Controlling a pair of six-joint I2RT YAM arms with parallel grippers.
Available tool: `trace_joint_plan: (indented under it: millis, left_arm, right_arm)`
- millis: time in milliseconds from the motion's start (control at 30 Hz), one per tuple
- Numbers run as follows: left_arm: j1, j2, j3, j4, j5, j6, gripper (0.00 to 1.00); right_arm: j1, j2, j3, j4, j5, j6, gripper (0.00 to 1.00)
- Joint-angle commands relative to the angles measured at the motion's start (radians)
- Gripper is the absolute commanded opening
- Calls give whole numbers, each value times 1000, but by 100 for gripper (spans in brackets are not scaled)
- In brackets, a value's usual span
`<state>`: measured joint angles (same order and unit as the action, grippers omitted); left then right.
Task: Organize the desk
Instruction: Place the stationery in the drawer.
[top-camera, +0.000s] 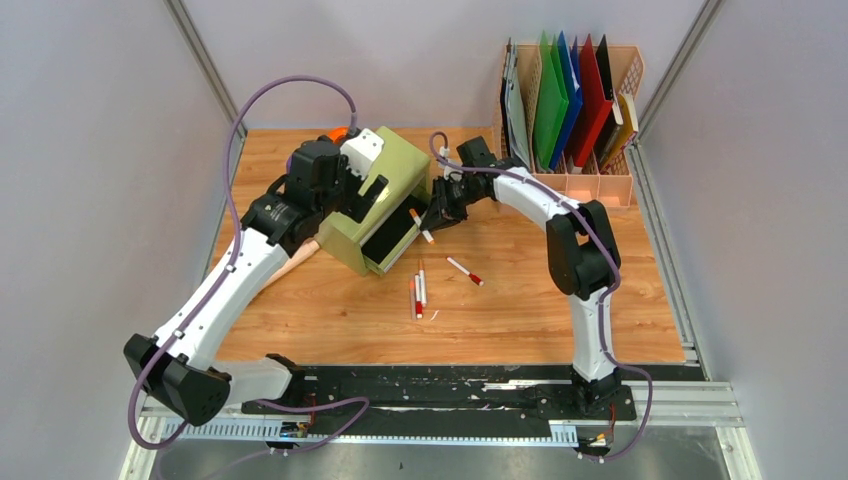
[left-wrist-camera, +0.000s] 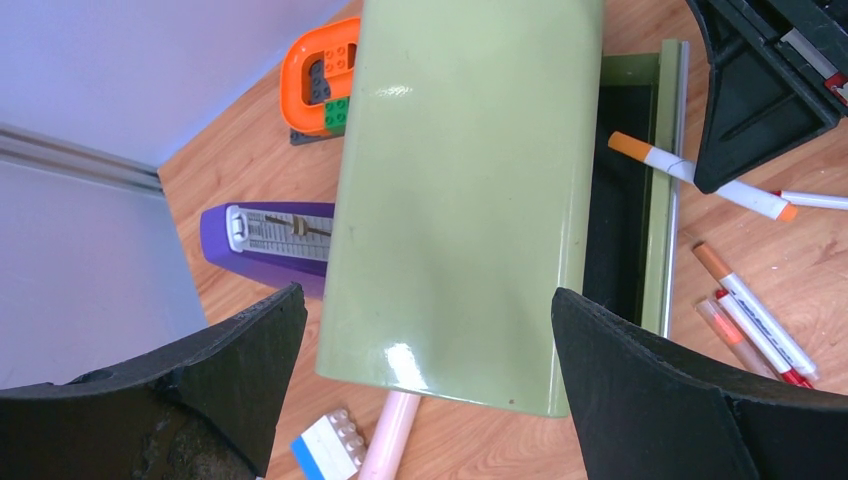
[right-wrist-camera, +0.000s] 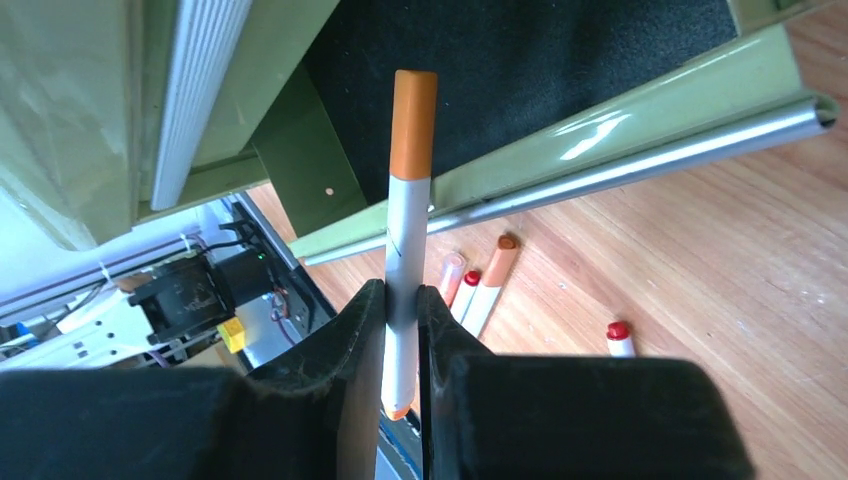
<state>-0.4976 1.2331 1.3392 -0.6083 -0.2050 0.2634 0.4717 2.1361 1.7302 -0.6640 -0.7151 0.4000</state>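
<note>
Left gripper (left-wrist-camera: 425, 300) gapes wide astride the olive drawer chest (left-wrist-camera: 460, 150), perhaps not touching it. Right gripper (right-wrist-camera: 400, 300) pinches an orange-capped marker (right-wrist-camera: 410, 180) over the wood-grain worktop (top-camera: 520, 320), with pale walls (top-camera: 90, 150) around.

Olive-green drawer chest (left-wrist-camera: 460, 200): glossy, smooth. Black drawer lining (right-wrist-camera: 560, 60): matt, felt-like. Silver metal drawer rim (right-wrist-camera: 650, 160): shiny. Orange-brown wood-grain desk (top-camera: 560, 310): satin. Peach plastic file rack (top-camera: 628, 70): lattice.

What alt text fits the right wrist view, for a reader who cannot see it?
The right gripper pinches a white marker with an orange cap, its cap end pointing at the open black-lined drawer of an olive-green chest. Other markers lie on the wooden desk beyond.
</note>
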Motion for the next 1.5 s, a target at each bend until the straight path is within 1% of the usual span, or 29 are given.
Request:
trace_joint_plan:
  millis: [0, 167, 200, 233, 267, 367, 433, 600, 733, 833, 900, 1033, 1067, 1133, 1300, 1467]
  left_arm:
    - [2, 12, 51, 36, -2, -1, 100]
    - [3, 20, 49, 44, 0, 2, 100]
    - [3, 23, 49, 47, 1, 3, 100]
    - [2, 29, 50, 50, 5, 1, 100]
    - [3, 31, 49, 52, 7, -1, 100]
    - [2, 34, 50, 55, 11, -3, 100]
    - [2, 35, 50, 56, 14, -4, 100]
    - [2, 31, 45, 56, 11, -2, 100]
    - [2, 14, 34, 58, 4, 3, 100]
    - [2, -2, 27, 57, 15, 1, 100]
    - [2, -13, 22, 48, 47, 5, 100]
    - [-2, -39, 7, 16, 213, 22, 100]
    - [-6, -40, 9, 7, 277, 34, 100]
    - [-36, -34, 10, -23, 335, 62, 100]
    - [-158, 4, -24, -33, 395, 185, 100]
    - [-211, 110, -16, -9, 503, 321, 100]
  right_arm:
    - [-7, -54, 12, 113, -52, 133, 6]
    - [-8, -27, 42, 131, -72, 188, 17]
    - [-8, -23, 45, 133, -75, 193, 20]
    - [-8, -15, 51, 136, -76, 204, 28]
    - [-8, -12, 54, 137, -81, 205, 31]
    - [-7, -6, 67, 144, -98, 211, 38]
    - [-6, -5, 75, 155, -119, 215, 41]
    - [-5, -16, 73, 174, -150, 209, 43]
    - [-9, -60, 42, 174, -121, 163, 44]
    - [-15, -119, -4, 173, -72, 111, 46]
    - [-21, -160, -40, 173, -37, 59, 48]
    - [-51, -248, -120, 171, 52, -45, 50]
    - [-63, -273, -142, 171, 75, -67, 50]
    - [-100, -324, -189, 173, 125, -106, 52]
    - [-211, -475, -293, 190, 170, -167, 55]
    - [-334, -629, -398, 201, 191, -203, 57]
